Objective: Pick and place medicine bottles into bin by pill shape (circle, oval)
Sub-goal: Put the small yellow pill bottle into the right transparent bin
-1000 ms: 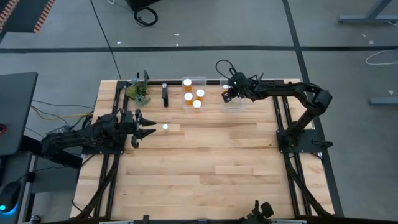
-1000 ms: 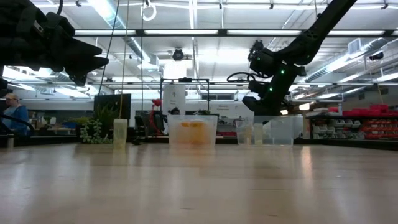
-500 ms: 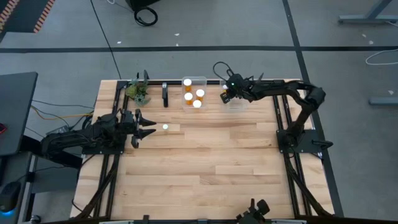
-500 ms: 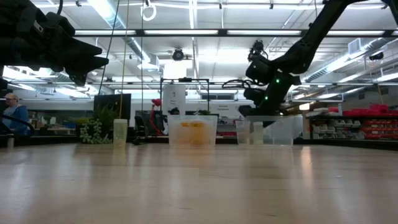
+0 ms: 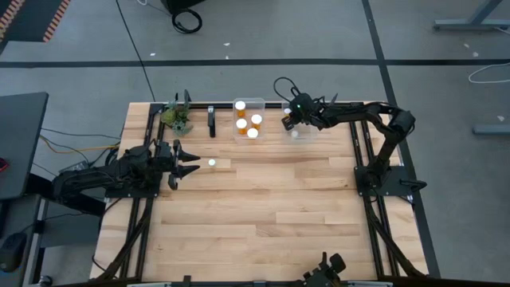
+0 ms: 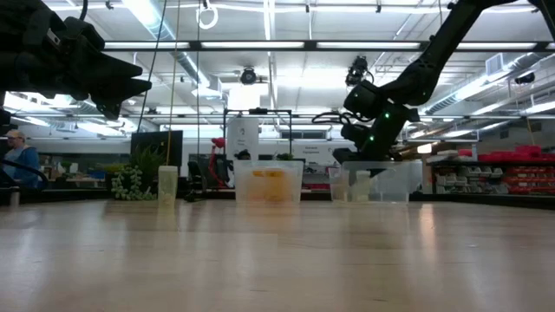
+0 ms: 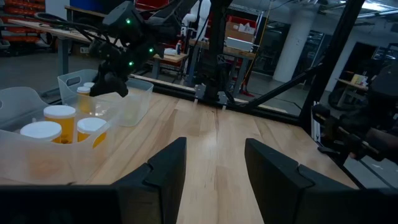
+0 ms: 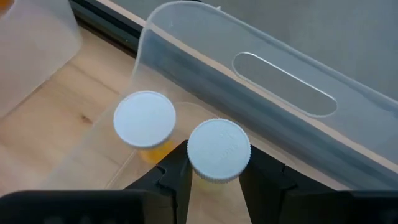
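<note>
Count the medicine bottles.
7: one bottle on the table beside the left gripper; four in the middle bin; two in the right bin under the right gripper. More may be hidden.

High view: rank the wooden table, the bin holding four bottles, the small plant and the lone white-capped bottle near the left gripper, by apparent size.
Largest to smallest:
1. wooden table
2. bin with four bottles
3. small plant, somewhat smaller than the bin
4. lone bottle, just a white dot beside the left gripper
</note>
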### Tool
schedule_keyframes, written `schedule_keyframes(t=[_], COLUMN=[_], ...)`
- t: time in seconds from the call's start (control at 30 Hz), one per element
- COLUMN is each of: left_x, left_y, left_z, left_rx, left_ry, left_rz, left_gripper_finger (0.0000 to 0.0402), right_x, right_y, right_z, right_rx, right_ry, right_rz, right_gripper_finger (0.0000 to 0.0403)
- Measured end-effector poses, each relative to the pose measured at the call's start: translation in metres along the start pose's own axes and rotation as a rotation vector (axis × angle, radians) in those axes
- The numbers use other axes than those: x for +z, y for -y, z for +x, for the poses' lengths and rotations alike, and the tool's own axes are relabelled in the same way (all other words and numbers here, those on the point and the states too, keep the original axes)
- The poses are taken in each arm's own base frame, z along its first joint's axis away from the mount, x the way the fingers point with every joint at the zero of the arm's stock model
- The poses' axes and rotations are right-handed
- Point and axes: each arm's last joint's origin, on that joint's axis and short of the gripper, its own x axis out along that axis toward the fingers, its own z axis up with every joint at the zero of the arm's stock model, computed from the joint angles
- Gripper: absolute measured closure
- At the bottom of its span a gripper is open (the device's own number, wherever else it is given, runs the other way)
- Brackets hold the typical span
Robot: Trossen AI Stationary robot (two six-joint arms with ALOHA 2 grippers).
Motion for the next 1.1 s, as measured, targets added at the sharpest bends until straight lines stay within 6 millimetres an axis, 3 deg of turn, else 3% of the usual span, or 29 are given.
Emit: schedule_keyframes(t=[0.77,1.1], left_x=[0.0,0.0], left_y=[0.0,0.0], left_z=[0.0,0.0], left_rx=[0.0,0.0], left_ry=[0.0,0.0], left_rz=[0.0,0.0], left_gripper_finger=[0.023,0.023], right_x=[-0.004,0.015], right_y=[0.0,0.009], right_z=[-0.002,-0.044], right_rx=[0.015,0.021], right_ry=[-0.035,0.023], right_rz=[-0.012,-0.002], right_gripper_finger=[0.0185,0.0183])
